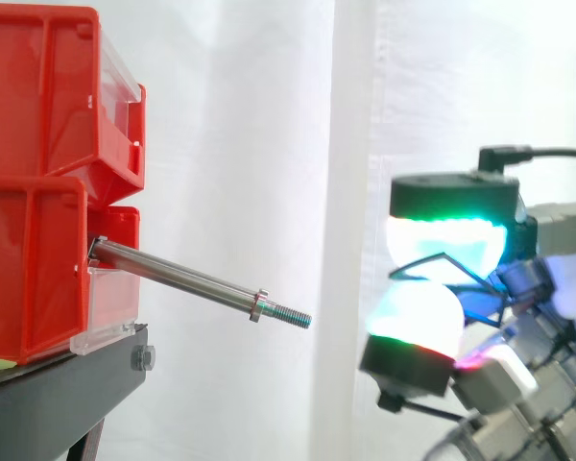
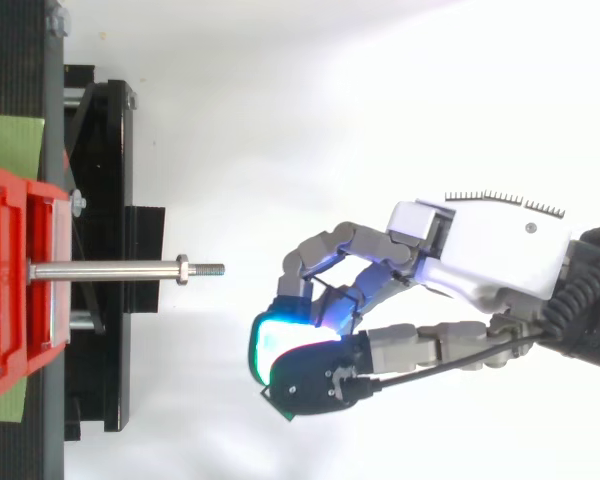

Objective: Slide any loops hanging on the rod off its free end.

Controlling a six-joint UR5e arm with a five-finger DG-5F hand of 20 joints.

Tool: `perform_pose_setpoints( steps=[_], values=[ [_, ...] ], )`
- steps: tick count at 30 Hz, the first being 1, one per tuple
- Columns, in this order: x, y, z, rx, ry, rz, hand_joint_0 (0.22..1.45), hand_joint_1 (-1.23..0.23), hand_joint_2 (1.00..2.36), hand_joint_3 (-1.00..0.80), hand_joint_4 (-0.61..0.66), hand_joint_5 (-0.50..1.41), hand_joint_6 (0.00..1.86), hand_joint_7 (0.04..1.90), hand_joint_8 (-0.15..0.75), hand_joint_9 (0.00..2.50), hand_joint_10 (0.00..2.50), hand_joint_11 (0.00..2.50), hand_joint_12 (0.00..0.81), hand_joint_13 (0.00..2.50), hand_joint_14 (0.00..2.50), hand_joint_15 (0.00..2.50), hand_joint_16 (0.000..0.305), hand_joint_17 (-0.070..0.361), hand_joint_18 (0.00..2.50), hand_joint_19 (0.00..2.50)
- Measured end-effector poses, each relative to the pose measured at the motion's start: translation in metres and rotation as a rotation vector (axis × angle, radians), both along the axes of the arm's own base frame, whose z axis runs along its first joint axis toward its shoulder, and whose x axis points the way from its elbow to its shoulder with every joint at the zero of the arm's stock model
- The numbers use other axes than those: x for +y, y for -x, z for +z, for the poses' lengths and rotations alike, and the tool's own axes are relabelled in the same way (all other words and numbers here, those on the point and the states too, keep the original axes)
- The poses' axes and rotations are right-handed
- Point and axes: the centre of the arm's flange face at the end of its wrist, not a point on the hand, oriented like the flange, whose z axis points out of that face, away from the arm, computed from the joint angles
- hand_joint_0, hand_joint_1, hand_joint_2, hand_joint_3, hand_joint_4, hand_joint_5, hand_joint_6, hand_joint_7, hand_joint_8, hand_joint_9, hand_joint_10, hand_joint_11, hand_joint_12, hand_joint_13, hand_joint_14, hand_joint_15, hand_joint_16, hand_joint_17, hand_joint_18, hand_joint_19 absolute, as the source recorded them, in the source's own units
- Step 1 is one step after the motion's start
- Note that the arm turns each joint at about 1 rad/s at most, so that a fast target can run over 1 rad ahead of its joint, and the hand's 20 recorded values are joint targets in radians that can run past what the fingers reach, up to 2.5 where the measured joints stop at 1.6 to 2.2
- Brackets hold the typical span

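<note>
We found the rod (image 1: 187, 279) bare, jutting from the red bins (image 1: 38, 192) with no loop hanging on it, so the task looked done, while the hand (image 2: 490, 250) hovered beyond its free end, its grip impossible to judge.

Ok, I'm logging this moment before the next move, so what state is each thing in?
Rod: fixed at the red bins, bare along its length, free end towards the hand.
Nut: seated on the rod beside its threaded tip.
Hand: beyond the rod's free end, apart from it.
Red bins: stacked on the black stand.
</note>
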Motion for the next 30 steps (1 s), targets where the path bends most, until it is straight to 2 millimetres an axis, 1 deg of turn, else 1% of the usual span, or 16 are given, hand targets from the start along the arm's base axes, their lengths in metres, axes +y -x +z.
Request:
perform_pose_setpoints(
  steps=[4, 11, 24, 30],
  values=[
    [0.002, -0.007, 0.001, -0.053, 0.022, 0.009, 0.64, -0.69, 1.02, -0.17, 0.06, -0.17, 0.97, 1.07, 0.285, 1.01, 0.03, 0.94, 0.378, 0.78, 0.02, 0.5, 0.056, 0.125, 0.65, 0.5],
    [0.003, -0.012, 0.004, -0.09, 0.061, 0.019, 0.64, -0.69, 1.02, -0.17, 0.07, -0.17, 0.97, 1.06, 0.284, 1.01, 0.03, 0.94, 0.38, 0.78, 0.02, 0.5, 0.056, 0.125, 0.65, 0.5],
    [0.003, -0.013, 0.004, -0.088, 0.105, 0.026, 0.64, -0.68, 1.02, -0.21, 0.09, -0.17, 0.96, 1.06, 0.287, 0.99, 0.03, 0.91, 0.381, 0.77, 0.02, 0.5, 0.056, 0.125, 0.64, 0.51],
    [0.003, -0.013, 0.004, -0.088, 0.106, 0.026, 0.63, -0.68, 1.02, -0.21, 0.09, -0.17, 0.96, 1.06, 0.29, 1.03, 0.03, 0.94, 0.382, 0.78, 0.02, 0.5, 0.056, 0.126, 0.64, 0.51]
  ],
)
